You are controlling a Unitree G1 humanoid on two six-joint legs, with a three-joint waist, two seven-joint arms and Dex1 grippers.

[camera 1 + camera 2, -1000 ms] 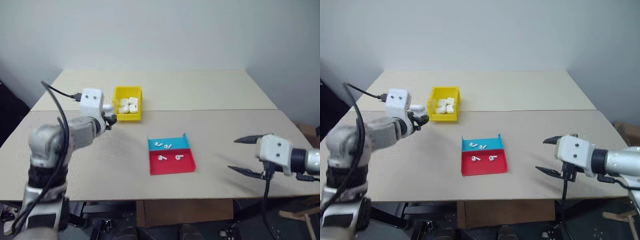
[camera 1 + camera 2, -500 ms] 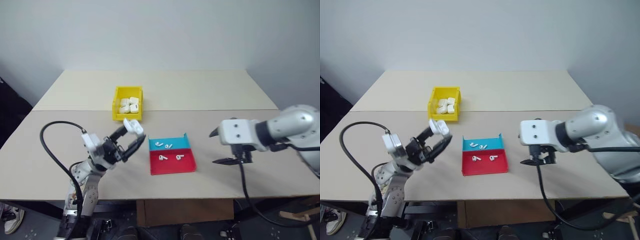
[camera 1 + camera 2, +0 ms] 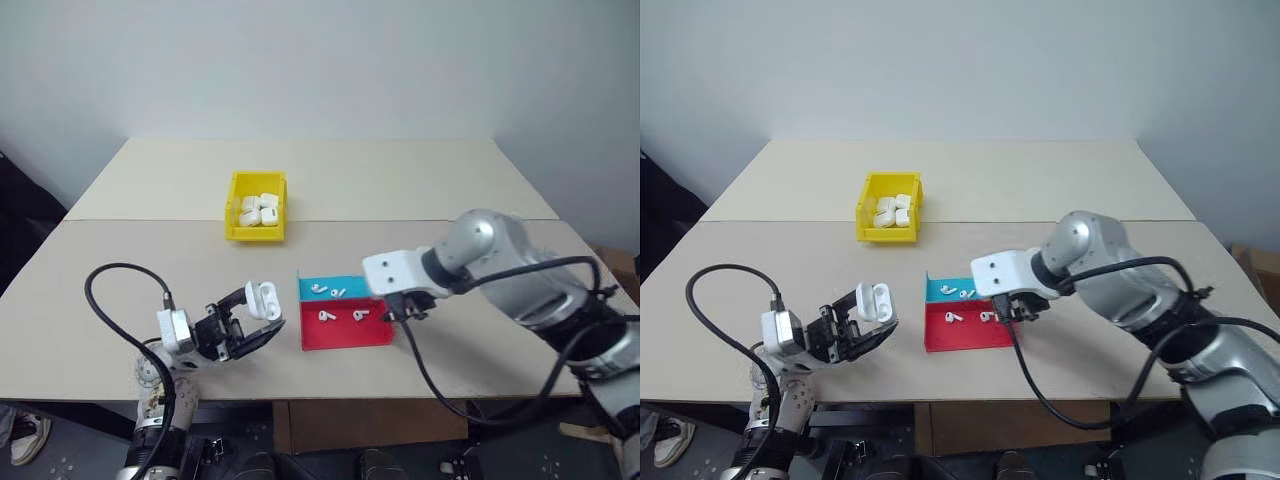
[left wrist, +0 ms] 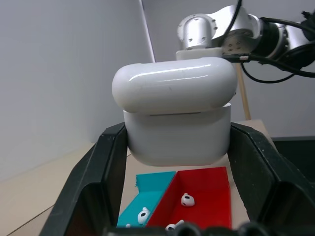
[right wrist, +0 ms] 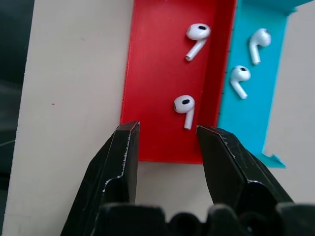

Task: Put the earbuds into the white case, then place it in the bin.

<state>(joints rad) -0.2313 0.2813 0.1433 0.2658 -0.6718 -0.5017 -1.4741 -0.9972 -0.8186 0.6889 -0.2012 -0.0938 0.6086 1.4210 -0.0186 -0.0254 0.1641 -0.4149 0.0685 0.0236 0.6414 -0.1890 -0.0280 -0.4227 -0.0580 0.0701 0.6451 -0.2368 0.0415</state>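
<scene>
Left pincer point(image 3: 243, 322): its two black fingers are clamped on the small glossy white plastic earbud case point(image 4: 174, 109) with rounded corners, held above the beige table point(image 3: 420, 190) near its front edge; the case's lid is wide open.

Right pincer point(image 5: 165, 152): fingers partly apart and pointing down, nothing between them, hovering just over the right edge of the red part of the flat blue-and-red plastic tray point(image 3: 345, 331).

Earbuds point(image 5: 186, 108): four tiny glossy white earbuds with short stems lie in the tray — two in the red half right below the right pincer's tips, two in the blue half just beyond them. One red-half earbud sits almost between the fingertips as seen from the right wrist.

Tray relative to left pincer: just beside it, towards the right arm; case and tray do not touch.

Bin point(image 3: 232, 203): the small bright yellow rectangular plastic bin stands well beyond the left pincer, further back on the table, with several white cases point(image 3: 257, 210) already inside.
</scene>
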